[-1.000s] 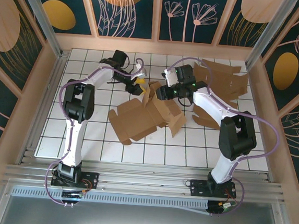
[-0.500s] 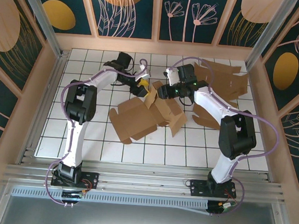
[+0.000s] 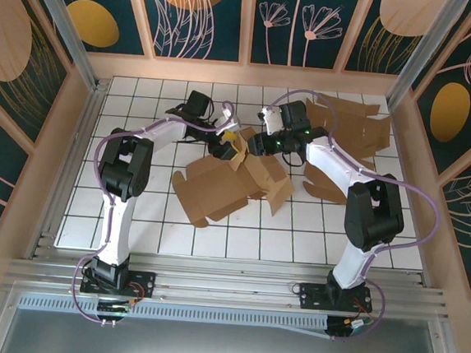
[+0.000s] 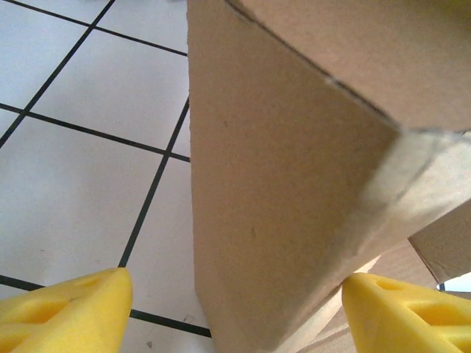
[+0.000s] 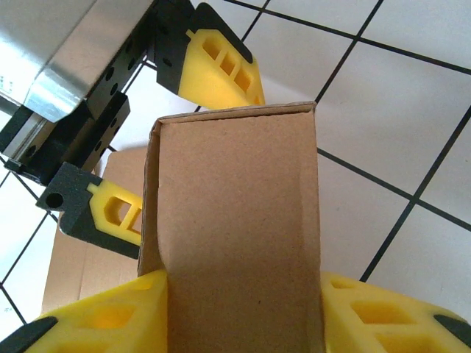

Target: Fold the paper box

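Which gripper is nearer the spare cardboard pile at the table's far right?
Right. The right gripper is just left of the pile; the left gripper is farther left.

White-tiled desk point(image 3: 133, 217) with a black grid, cardboard spread over its middle and far right.
Lying at the middle: a brown paper box point(image 3: 218, 187), mostly flat on the tiles, its far end folded up. Heaped at the far right corner: flat cardboard blanks point(image 3: 359, 125), overlapping. Just right of the box, nearer than the heap: another flat cardboard piece point(image 3: 317, 188).
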Tool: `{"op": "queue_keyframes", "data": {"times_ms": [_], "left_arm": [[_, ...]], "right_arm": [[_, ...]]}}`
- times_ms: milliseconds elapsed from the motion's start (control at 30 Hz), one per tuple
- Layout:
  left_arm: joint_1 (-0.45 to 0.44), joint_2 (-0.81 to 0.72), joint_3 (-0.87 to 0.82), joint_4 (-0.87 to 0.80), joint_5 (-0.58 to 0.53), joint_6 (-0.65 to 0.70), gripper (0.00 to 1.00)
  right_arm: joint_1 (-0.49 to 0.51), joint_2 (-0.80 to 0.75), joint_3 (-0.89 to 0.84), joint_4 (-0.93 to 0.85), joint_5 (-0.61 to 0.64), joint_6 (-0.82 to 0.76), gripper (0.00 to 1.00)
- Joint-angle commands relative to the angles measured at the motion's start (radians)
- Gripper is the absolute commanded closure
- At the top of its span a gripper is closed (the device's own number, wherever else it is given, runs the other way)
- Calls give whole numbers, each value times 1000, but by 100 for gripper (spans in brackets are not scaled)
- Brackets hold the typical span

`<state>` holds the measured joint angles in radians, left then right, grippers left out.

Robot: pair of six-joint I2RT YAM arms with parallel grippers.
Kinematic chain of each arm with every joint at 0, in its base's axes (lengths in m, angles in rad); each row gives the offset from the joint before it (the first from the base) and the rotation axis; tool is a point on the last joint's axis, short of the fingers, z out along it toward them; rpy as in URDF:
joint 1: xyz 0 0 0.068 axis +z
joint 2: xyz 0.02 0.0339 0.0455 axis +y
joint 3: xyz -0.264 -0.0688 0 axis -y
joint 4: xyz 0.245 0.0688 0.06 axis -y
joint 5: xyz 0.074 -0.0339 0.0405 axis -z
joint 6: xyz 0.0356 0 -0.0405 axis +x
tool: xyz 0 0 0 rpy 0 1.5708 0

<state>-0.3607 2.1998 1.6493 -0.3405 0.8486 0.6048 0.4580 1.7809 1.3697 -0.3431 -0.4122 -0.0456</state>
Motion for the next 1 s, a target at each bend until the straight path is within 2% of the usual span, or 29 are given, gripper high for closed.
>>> {"op": "queue_keyframes", "data": {"times_ms": [0, 100, 200, 300, 467, 567, 667, 867, 967], "left_arm": [[-47, 17, 6, 50, 38, -50, 27], [-54, 43, 37, 52, -13, -113, 33], [-67, 52, 44, 66, -77, -166, 47], [-84, 44, 21, 93, -163, -205, 58], [-96, 29, -33, 146, -279, -307, 64], [-99, 15, -67, 183, -306, -348, 65], [-101, 3, -88, 240, -316, -393, 68], [-119, 9, -85, 311, -333, -474, 95], [-133, 10, -87, 308, -390, -488, 100]], "right_arm": [[21, 6, -3, 56, -86, 7, 53], [20, 5, -5, 58, -94, 12, 53], [19, 5, -6, 59, -104, 19, 53], [11, 2, -4, 62, -138, 54, 48], [-24, -33, -27, 101, -253, 150, 37], [-43, -67, -80, 164, -308, 184, 32], [-50, -67, -112, 179, -278, 181, 31], [-50, -6, -89, 157, -235, 193, 31], [-50, 6, -82, 157, -215, 201, 34]]}}
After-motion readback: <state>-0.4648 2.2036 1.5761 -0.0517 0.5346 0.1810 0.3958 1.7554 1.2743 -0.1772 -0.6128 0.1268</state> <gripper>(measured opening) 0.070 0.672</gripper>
